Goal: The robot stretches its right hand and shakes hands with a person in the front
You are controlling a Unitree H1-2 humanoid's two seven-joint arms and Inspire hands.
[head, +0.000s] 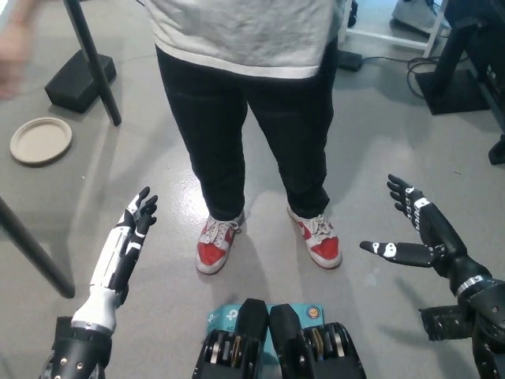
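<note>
A person (248,87) in a grey shirt, black trousers and red-and-white shoes stands in front of me. The person's hand (14,59) is a blur at the far left edge, well away from me. My black right hand (414,233) hangs low at the right, open, fingers spread, holding nothing. My white left hand (130,233) rests at the lower left, open and pointing forward.
A round beige plate (41,140) lies on the grey floor at the left, beside a black pole (93,59) and a black base block (79,79). A small black object (442,322) lies on the floor at the lower right. Dark equipment stands at the upper right.
</note>
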